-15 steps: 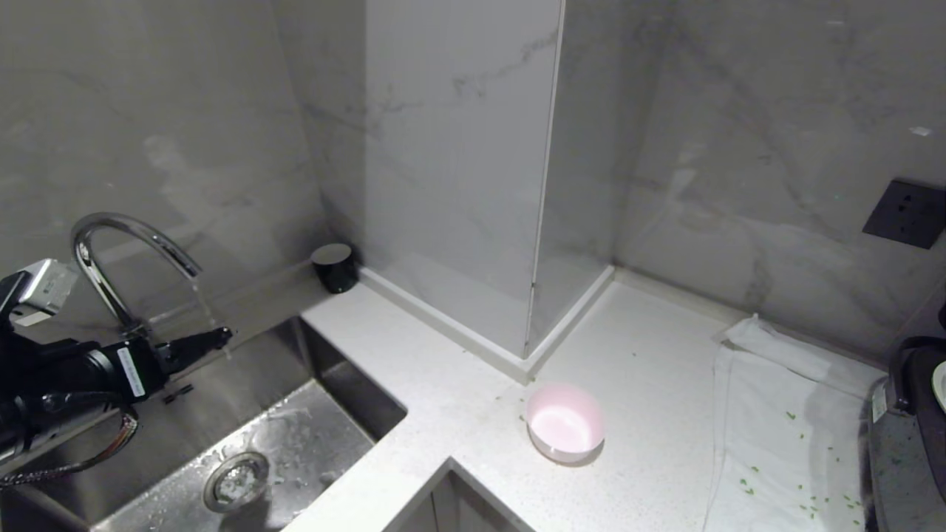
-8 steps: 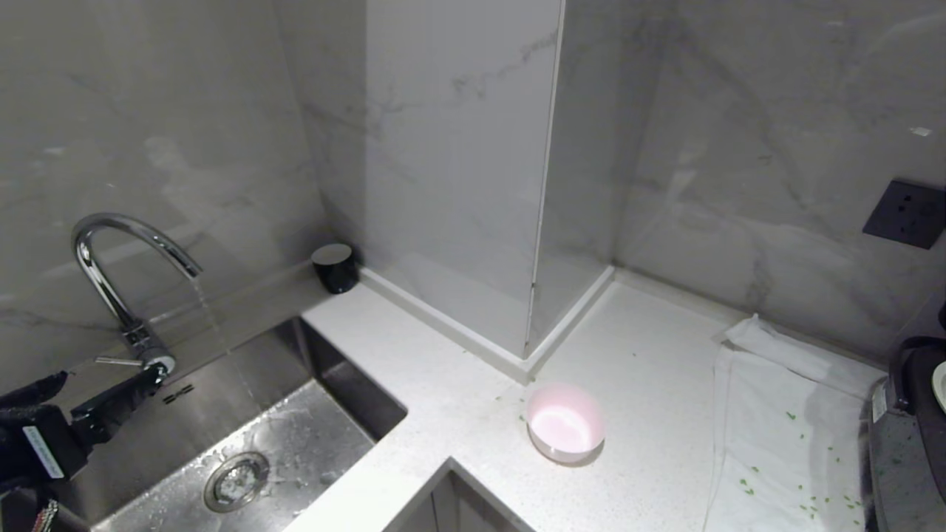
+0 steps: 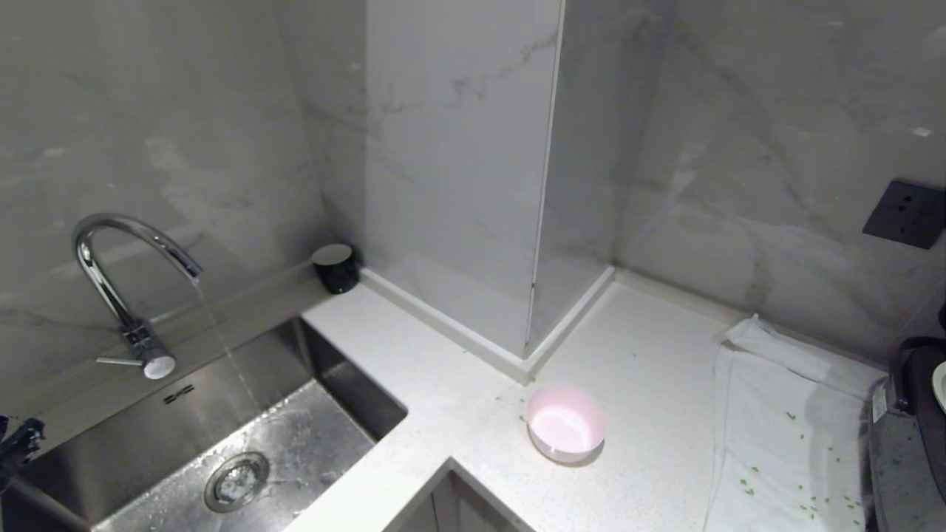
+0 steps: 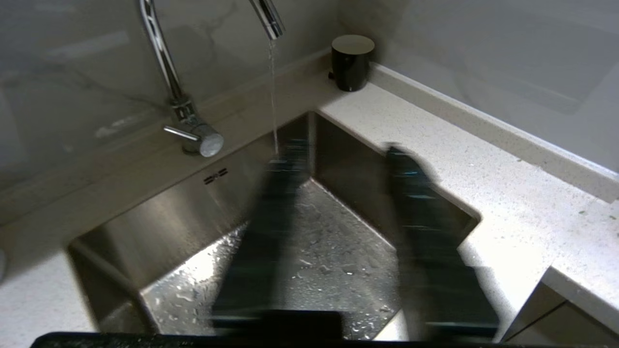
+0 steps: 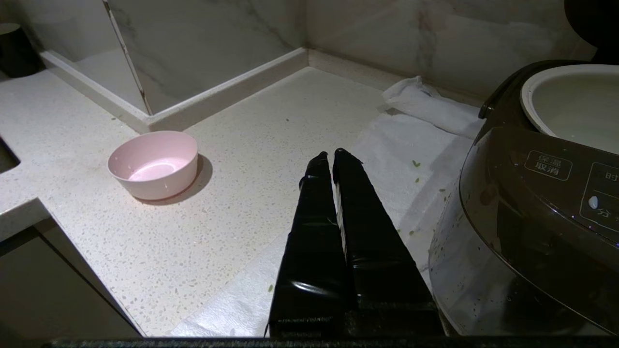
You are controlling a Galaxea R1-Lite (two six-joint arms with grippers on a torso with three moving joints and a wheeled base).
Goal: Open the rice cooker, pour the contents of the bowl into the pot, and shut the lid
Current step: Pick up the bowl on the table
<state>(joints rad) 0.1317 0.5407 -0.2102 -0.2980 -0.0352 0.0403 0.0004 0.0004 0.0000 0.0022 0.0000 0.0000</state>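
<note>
The white speckled countertop (image 3: 443, 384) is seen wrapping an L around the steel sink (image 3: 244, 436), into which a thin stream is falling from the chrome faucet (image 3: 111, 244). The rice cooker (image 5: 541, 203) is found at the counter's right end, upright, panel facing the robot; the pale-lined pot (image 5: 570, 104) inside is exposed and opens upward. No long axis is presented by its boxy body. A white cloth (image 3: 783, 436) beside the cooker is dotted with green bits (image 3: 746, 484). The pink bowl (image 3: 565, 423) is noted upright on the counter, mouth up, empty, well apart from the cooker. A black canister (image 3: 334, 266) is seen at the wall. The right gripper (image 5: 329, 155) is held above the cloth, fingers pressed together. The left gripper (image 4: 343, 154) is recorded over the sink, blurred, a gap visible between fingers, nothing held.
</note>
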